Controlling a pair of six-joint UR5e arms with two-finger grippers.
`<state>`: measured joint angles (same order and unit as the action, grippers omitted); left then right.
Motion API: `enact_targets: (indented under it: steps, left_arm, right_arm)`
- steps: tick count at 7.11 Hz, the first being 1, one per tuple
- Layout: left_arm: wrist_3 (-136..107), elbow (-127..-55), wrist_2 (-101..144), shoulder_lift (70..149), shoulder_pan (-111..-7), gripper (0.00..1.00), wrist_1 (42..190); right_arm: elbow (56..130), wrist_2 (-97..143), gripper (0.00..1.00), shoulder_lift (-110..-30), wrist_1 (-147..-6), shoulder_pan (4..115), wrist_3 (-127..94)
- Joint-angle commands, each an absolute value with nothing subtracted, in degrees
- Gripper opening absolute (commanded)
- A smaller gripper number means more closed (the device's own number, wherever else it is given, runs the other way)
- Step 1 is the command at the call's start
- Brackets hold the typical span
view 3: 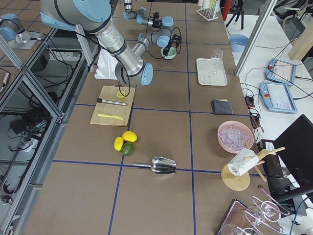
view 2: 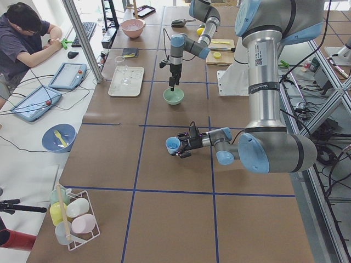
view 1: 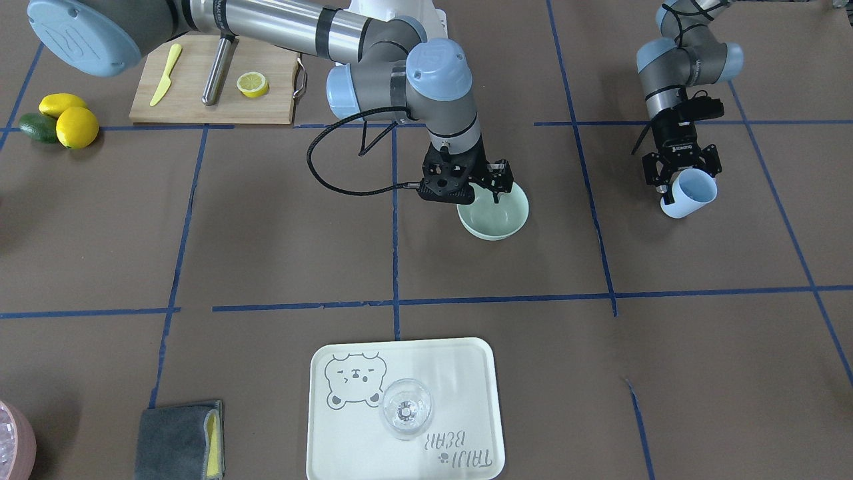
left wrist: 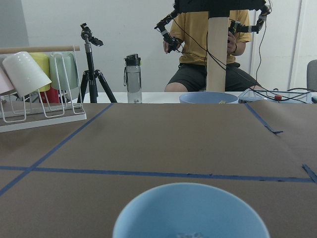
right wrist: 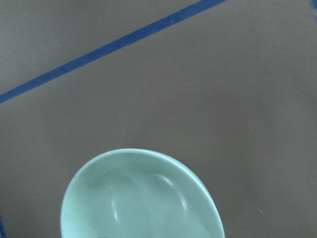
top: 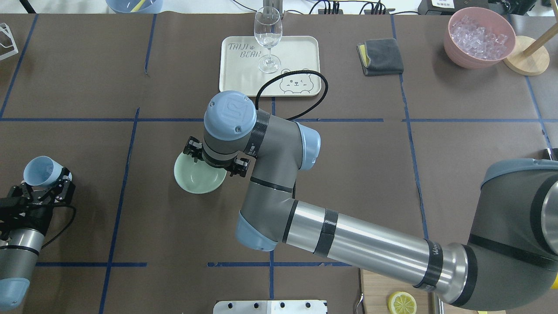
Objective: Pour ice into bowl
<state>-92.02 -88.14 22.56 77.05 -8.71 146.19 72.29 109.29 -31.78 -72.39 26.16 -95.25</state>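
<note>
Left gripper (view 1: pixel 681 179) closing around blue cup (view 1: pixel 694 195), which stands upright, well apart from bowl (view 1: pixel 494 228). Right gripper (view 1: pixel 496 189) open above bowl, not holding it. Ice (top: pixel 479 32) lying heaped in pink container (top: pixel 453 46).

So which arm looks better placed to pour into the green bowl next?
Left, probably: the left gripper is closing around the blue cup; the right gripper is above the bowl with nothing to pour.
</note>
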Motion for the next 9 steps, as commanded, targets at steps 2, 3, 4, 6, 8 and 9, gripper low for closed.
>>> enact_targets:
  steps: [2, 3, 4, 6, 8, 9]
  left_arm:
    - [-88.53, -90.51, 22.76, 76.82, -9.4, 0.0, 147.12]
    - [-83.98, -94.62, 22.94, 76.47, -10.54, 0.0, 147.22]
    - [-78.54, -98.49, 22.94, 76.29, -11.24, 0.0, 147.22]
    - [-69.3, -102.64, 22.94, 76.46, -11.77, 0.0, 147.22]
    - [-62.52, -105.63, 23.03, 77.25, -11.6, 0.0, 147.22]
    - [-59.27, -105.64, 23.2, 78.47, -11.43, 0.0, 147.22]
  right_arm:
    - [85.47, 113.38, 1.0, -40.48, -81.28, 32.85, -92.13]
    - [88.56, 113.64, 1.0, -43.74, -83.3, 34.44, -88.54]
    - [90.42, 113.64, 1.0, -46.55, -83.41, 35.58, -86.77]
    - [93.58, 113.82, 1.0, -51.65, -82.8, 37.78, -81.59]
    - [98.15, 113.47, 1.0, -57.19, -82.44, 38.32, -79.38]
    - [100.44, 113.38, 1.0, -60.17, -82.44, 38.41, -78.93]
